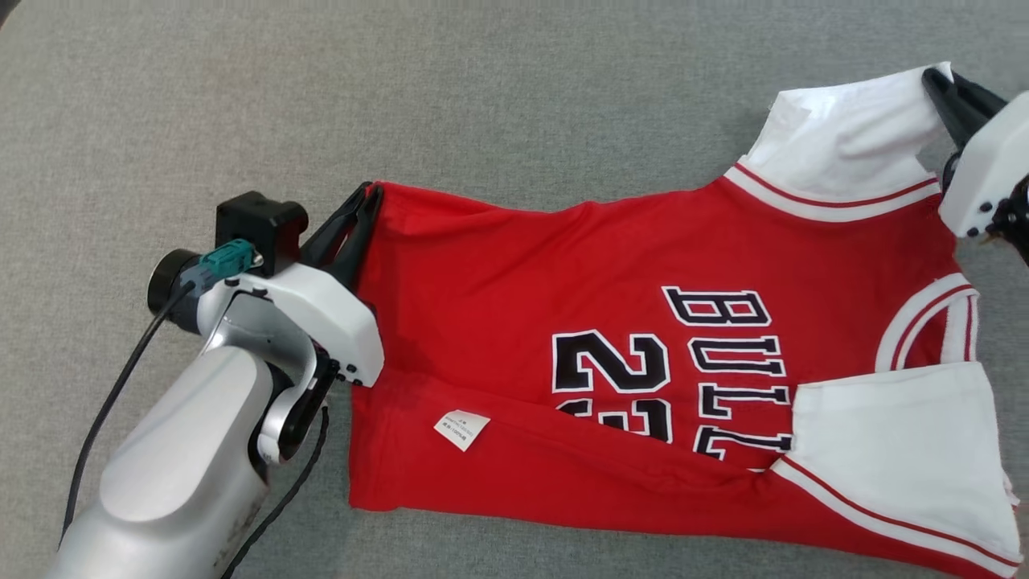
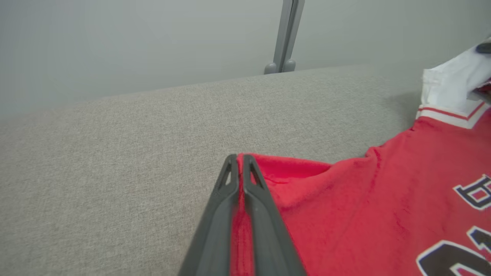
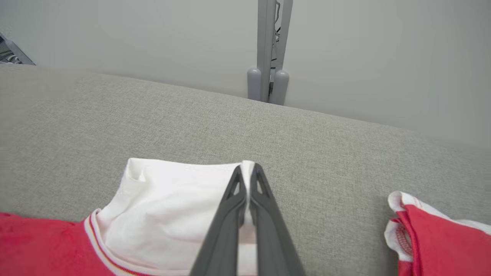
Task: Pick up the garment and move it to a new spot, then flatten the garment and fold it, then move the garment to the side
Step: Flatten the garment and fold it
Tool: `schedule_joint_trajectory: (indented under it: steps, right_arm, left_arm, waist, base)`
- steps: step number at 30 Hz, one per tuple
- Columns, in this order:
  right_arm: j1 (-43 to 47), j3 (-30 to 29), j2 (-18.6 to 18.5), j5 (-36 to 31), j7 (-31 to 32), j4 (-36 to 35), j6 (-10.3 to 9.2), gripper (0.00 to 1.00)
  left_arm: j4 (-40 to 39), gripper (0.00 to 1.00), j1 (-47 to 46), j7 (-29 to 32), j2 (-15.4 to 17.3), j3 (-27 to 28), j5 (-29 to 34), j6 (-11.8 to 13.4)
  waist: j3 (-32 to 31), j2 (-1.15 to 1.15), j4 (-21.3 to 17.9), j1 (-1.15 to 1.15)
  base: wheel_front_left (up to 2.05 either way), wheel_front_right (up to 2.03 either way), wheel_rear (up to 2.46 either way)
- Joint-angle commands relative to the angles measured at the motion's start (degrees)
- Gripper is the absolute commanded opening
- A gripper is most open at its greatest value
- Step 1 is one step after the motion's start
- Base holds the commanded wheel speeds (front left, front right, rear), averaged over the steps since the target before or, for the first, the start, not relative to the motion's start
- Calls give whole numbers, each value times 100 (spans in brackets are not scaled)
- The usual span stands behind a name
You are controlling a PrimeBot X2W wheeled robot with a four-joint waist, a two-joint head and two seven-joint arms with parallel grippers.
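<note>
The garment [image 1: 563, 289] is a red jersey with white sleeves and black lettering, spread sideways on the grey table [image 1: 482, 96], its near edge folded over. My left gripper [image 1: 368, 193] is shut on the red hem corner [image 2: 268, 168] at the far left. In the left wrist view the left gripper [image 2: 238, 159] pinches red cloth between its dark fingers. My right gripper [image 1: 936, 78] is shut on the far white sleeve [image 1: 844, 137] at the upper right. Along the right wrist view the right gripper [image 3: 247, 168] clamps the sleeve's [image 3: 172, 203] white edge.
A grey post [image 3: 270, 50] stands behind the table's far edge, against a pale wall. A white care label [image 1: 461, 429] lies on the folded near part of the jersey. The left arm's black cable [image 1: 112, 394] trails toward the lower left.
</note>
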Motion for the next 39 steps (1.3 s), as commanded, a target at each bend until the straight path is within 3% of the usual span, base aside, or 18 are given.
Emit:
schedule_joint_trajectory:
  steps: [1,11,15,22,31,39]
  right_arm:
    - [207,-28,-65,105,-93,-168,-1,0]
    - [1941,-548,-305,474,-488,-1915,-1,0]
    - [2707,-906,-203,421,-441,-2563,-1,0]
    - [4026,-1625,169,259,-325,-3441,-1,0]
    - [4947,-2296,660,82,-218,-3772,-1,0]
    - [5265,-2361,958,-168,-240,-3490,-1,0]
  left_arm:
    - [-83,0,117,-34,78,42,-44,51]
    - [-1203,0,1027,-129,555,206,-152,337]
    - [-1670,0,1526,-225,658,374,-328,555]
    - [-2106,0,2508,-632,535,779,-851,874]
    - [-2098,0,3279,-868,374,806,-1166,931]
    - [-1770,0,3406,-784,310,747,-1278,951]
  waist:
    - [-162,0,-146,0]
    - [-636,0,-446,0]
    - [-737,0,-540,0]
    - [-805,0,-627,0]
    - [-808,0,-636,0]
    - [-809,0,-652,0]
  base:
    - [0,0,0]
    - [0,0,0]
    - [0,0,0]
    - [0,0,0]
    - [0,0,0]
    - [0,0,0]
